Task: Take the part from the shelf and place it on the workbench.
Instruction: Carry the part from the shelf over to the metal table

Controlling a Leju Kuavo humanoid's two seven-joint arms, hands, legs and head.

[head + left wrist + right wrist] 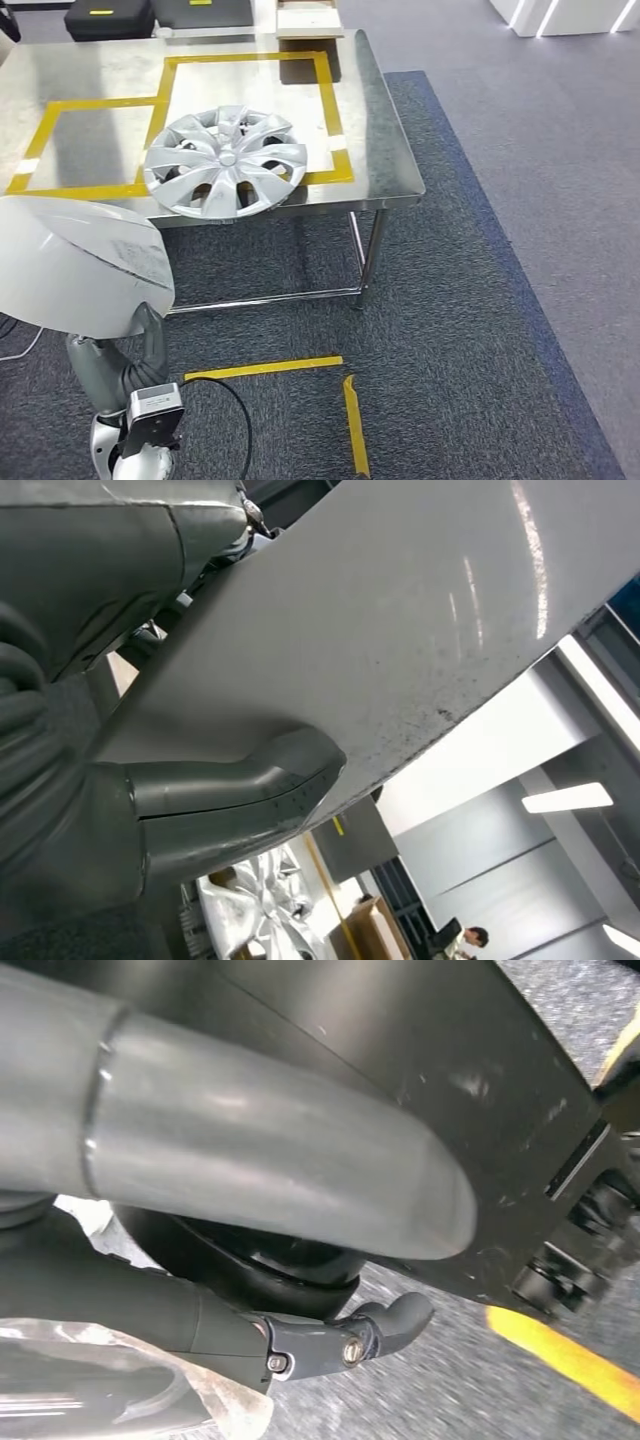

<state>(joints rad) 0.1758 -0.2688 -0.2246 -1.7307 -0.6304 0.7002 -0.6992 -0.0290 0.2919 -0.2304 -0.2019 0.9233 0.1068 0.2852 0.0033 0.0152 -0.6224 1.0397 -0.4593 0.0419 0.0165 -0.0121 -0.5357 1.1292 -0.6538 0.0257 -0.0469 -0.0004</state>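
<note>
From the head camera I look down on a steel workbench (377, 140) marked with yellow tape outlines. A silver hubcap (225, 160) lies flat on the workbench, close to its near edge and overlapping the tape line there. Nearer to me than the workbench, low at my left, my left hand (140, 355) comes up under a pale grey curved panel (75, 265). This panel is the part, and it is held off the floor, not yet over the workbench. Beyond the workbench sit two black cases (109, 18) and a cardboard box (308, 20). On the dark carpet in front of the workbench is a corner of yellow floor tape (355, 420), with a black cable (234, 410) looping beside it.

From the left wrist camera, my left hand (98, 810) grips the panel (392, 630): the thick thumb (249, 780) presses flat against its broad grey surface. Past the panel's edge I see a bit of the hubcap (256, 910) and the box (370, 925), and farther off a person (464, 942).

From the right wrist camera, my right hand (249, 1220) sits against a black body (423, 1070), above carpet with a yellow stripe (566, 1355). A dark fingertip (392, 1318) curls beneath the thumb. I cannot tell whether this hand is closed or grasping anything.
</note>
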